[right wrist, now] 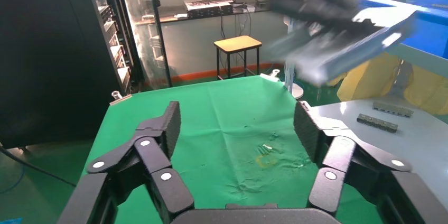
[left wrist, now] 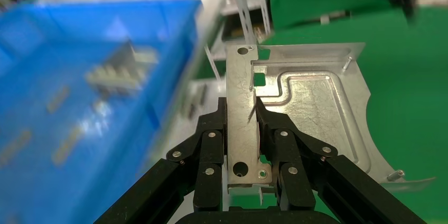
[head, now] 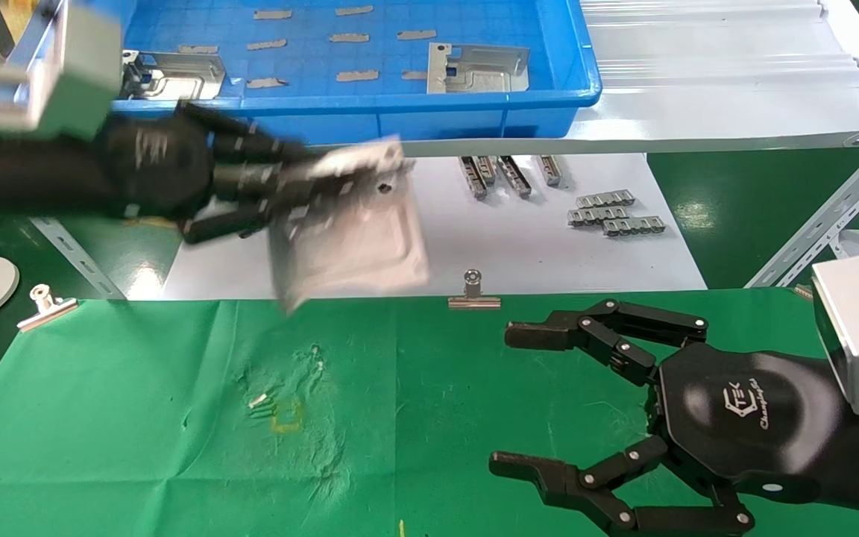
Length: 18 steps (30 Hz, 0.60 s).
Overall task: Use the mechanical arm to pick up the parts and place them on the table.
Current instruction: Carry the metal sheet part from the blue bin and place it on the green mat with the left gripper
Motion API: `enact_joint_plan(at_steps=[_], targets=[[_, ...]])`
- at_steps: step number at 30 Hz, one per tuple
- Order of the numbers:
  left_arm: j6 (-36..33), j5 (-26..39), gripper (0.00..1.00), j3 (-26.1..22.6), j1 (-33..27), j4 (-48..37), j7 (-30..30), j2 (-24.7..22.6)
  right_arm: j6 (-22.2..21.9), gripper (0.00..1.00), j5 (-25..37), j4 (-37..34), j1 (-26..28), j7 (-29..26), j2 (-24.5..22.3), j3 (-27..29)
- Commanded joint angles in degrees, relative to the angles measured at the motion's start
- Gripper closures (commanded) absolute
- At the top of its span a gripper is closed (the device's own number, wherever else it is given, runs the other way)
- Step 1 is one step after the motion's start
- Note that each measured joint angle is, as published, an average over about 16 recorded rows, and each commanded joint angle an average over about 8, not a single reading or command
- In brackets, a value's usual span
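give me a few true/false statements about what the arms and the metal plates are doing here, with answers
1. The left gripper is shut on a silver plate. True.
2. The right gripper holds a plate too. False: its fingers are spread open and empty, over the green table.
3. Two plates lie in the blue tray. True: one toward the right, another near the left edge.
4. The held plate already rests flat on the green cloth. False: it is in the air, tilted, over the white board by the cloth's far edge.
5. The small slotted strips lie in the tray. False: they lie on the white board.
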State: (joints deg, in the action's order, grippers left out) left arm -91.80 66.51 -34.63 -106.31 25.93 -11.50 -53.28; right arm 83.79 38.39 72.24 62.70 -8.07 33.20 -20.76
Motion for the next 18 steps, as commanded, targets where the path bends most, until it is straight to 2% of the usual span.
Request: enact_joint_plan(at_steps=[1,4,8,12,18], targets=[[0.0,-1.8,1.00,-1.7,2.6,3.9,-0.2,2.4,0.0,0.00,0.0,0.0,0.0,0.0,0.0,0.0],[0.4,-1.4,1.00,-5.6,5.3,6.8,-1.4,4.1,0.0,0.00,0.0,0.0,0.0,0.0,0.0,0.0],[1.0,1.5,1.00,-10.7,7.7,6.5,-3.8,4.2,0.0,0.00,0.0,0.0,0.0,0.0,0.0,0.0],[1.4,3.6,1.00,-13.8,8.9,2.6,-7.5,2.6,0.0,0.00,0.0,0.0,0.0,0.0,0.0,0.0],[2.8,5.4,1.00,-15.8,8.7,-4.7,-14.6,0.2,0.0,0.00,0.0,0.0,0.0,0.0,0.0,0.0]])
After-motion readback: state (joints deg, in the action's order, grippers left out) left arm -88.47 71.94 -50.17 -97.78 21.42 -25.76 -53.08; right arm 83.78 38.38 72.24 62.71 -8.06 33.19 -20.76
